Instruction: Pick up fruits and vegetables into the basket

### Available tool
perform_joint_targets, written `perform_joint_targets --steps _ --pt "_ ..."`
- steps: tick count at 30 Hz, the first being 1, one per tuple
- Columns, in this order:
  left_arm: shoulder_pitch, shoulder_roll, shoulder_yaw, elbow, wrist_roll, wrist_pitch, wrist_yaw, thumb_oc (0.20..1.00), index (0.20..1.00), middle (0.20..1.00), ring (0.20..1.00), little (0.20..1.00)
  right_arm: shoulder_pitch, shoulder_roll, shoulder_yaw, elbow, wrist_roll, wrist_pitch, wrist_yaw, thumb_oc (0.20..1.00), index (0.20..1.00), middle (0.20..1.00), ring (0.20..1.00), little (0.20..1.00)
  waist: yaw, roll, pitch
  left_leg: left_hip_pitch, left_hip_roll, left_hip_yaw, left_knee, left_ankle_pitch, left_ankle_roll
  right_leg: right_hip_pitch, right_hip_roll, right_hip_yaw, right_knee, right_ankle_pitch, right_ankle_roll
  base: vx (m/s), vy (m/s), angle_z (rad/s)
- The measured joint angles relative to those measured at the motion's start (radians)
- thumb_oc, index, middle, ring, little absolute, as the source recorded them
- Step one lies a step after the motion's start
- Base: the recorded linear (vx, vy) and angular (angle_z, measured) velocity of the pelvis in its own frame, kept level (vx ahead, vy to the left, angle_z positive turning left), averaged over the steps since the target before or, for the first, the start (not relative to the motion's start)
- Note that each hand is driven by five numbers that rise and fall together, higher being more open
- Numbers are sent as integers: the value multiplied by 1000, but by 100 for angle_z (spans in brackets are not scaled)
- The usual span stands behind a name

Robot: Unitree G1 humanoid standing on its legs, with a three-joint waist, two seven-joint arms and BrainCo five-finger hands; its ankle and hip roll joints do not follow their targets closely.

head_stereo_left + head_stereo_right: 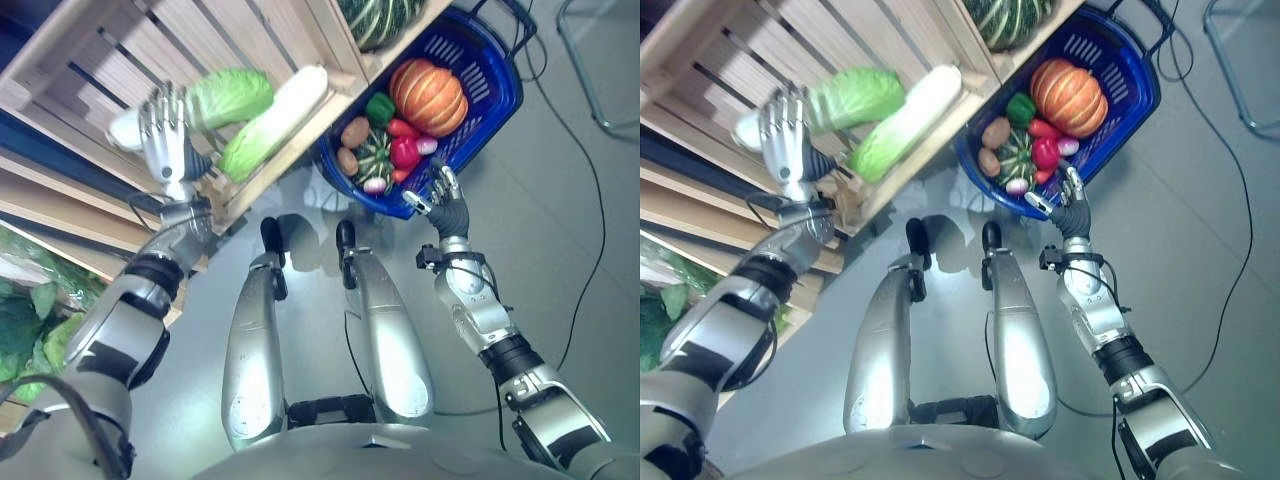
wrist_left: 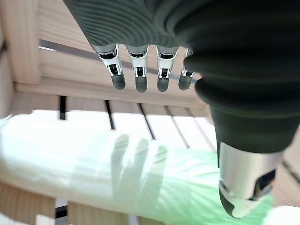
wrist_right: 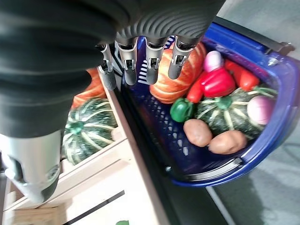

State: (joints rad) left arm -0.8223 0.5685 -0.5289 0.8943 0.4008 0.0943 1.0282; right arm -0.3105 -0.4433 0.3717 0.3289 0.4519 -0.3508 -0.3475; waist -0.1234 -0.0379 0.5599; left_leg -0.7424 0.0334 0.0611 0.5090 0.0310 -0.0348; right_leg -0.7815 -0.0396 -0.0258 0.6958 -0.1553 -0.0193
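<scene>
A blue basket point(image 1: 505, 95) stands on the floor beside the wooden crates, holding an orange pumpkin point(image 1: 428, 95), a green pepper point(image 1: 380, 107), a red pepper point(image 1: 404, 152), two potatoes point(image 1: 355, 132), a small striped squash point(image 1: 375, 150) and other small produce. My right hand point(image 1: 442, 197) hovers open at the basket's near rim point(image 3: 281, 93), fingers straight and empty. My left hand point(image 1: 165, 135) reaches into a slatted crate point(image 1: 100, 60), open, fingers point(image 2: 138, 70) straight above a long pale napa cabbage point(image 1: 275, 120). A second long napa cabbage point(image 1: 232, 97) lies just beside that hand.
Another crate by the basket holds a dark striped squash point(image 1: 378, 18) and an orange pumpkin point(image 3: 89, 86). Leafy greens point(image 1: 20, 330) fill a lower shelf at the left. A metal frame point(image 1: 590, 60) stands on the floor at the upper right.
</scene>
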Motion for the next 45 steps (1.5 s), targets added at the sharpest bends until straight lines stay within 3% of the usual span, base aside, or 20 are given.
perform_joint_targets --steps 7,17,32,33,34,35,36,45 --pt "-33 13 59 3 -50 87 46 1000 1000 1000 1000 1000 -7 -6 -1 -3 -1 34 -5 1000 1000 1000 1000 1000 -6 -3 2 -69 0 -13 45 -13 -3 -66 -2 -6 51 -16 -10 2 3 2" --pt "-37 61 64 -38 -67 213 47 1000 1000 1000 1000 1000 -6 -11 -5 -27 -1 73 -14 1000 1000 1000 1000 1000 -8 -6 3 -143 -1 -15 57 -15 -9 -140 -3 -7 58 -20 -9 25 16 0" --pt "-53 110 63 -96 -104 334 7 1000 1000 1000 1000 1000 -13 -32 -31 -86 -1 140 -21 1000 1000 1000 1000 1000 -6 -6 3 -241 1 0 142 -42 2 -238 -3 14 121 -28 -1 27 37 -3" --pt "-56 110 63 -100 -116 339 7 793 793 793 793 793 -13 -33 -31 -86 -1 145 -21 1000 1000 1000 1000 1000 -7 -6 3 -244 1 3 148 -45 3 -242 -3 16 126 -29 0 8 16 -4" --pt "-57 110 63 -100 -122 339 6 702 702 702 702 702 -13 -33 -31 -86 -1 146 -22 1000 1000 1000 1000 1000 -7 -6 3 -245 2 3 150 -45 4 -242 -3 17 127 -29 0 14 17 -4" --pt "-61 110 64 -100 -132 340 4 504 504 504 504 504 -12 -34 -32 -86 -1 146 -22 1000 1000 1000 1000 1000 -7 -6 3 -245 2 3 149 -46 5 -243 -3 17 127 -29 0 0 0 0" --pt "-63 111 64 -105 -136 344 3 200 200 200 200 200 -12 -36 -32 -86 -1 146 -22 1000 1000 1000 1000 1000 -7 -6 3 -245 1 3 150 -47 5 -244 -4 17 127 -30 -1 0 0 0" --pt "-60 111 63 -125 -150 367 -56 200 200 200 200 200 -15 -48 -45 -99 -1 154 -21 1000 1000 1000 1000 1000 -3 -6 3 -253 4 7 149 -49 0 -254 0 21 125 -29 0 1 2 0"
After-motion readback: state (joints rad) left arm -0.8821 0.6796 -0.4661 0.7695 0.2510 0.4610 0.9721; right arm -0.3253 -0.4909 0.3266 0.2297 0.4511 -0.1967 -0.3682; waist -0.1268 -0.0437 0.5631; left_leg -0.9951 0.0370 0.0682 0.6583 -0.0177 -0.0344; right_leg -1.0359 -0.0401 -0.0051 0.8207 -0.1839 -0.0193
